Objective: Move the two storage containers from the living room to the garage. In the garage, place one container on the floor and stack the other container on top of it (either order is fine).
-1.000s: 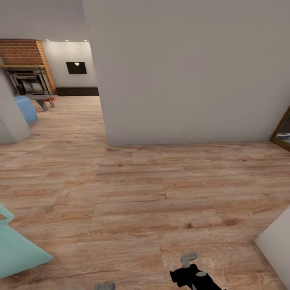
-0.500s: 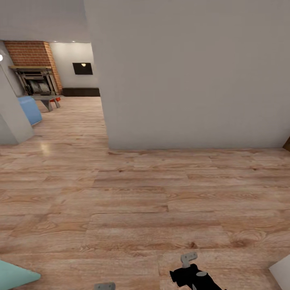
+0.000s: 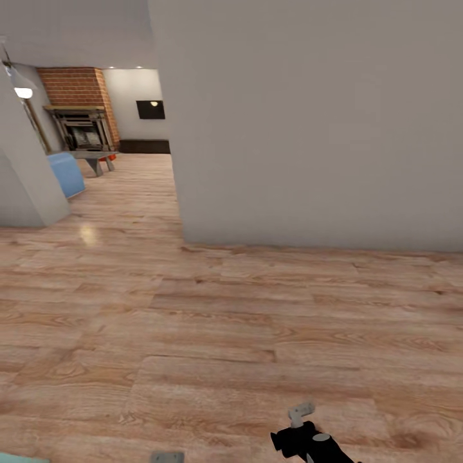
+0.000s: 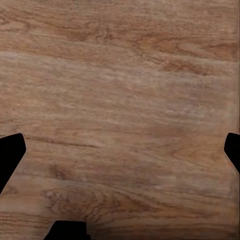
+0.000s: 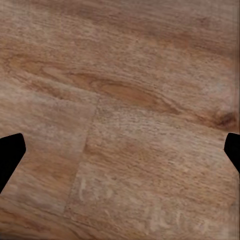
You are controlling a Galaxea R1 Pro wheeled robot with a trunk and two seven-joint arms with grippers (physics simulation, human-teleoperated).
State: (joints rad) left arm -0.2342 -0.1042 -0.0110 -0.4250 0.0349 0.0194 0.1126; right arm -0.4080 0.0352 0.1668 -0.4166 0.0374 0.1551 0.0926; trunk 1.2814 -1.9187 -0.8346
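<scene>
Head view: light wood plank floor, a grey wall ahead, and a far room with a brick fireplace, where a red-orange container sits by a grey bench. Left wrist view: left gripper spread wide over planks. Right wrist view: right gripper likewise spread, empty.

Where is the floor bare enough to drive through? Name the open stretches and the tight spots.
The wood plank floor lies open from the big grey wall down to the right claw. A lane runs between that wall's corner and the left pillar toward the brick fireplace. It tightens there, by the blue seat and low table.
</scene>
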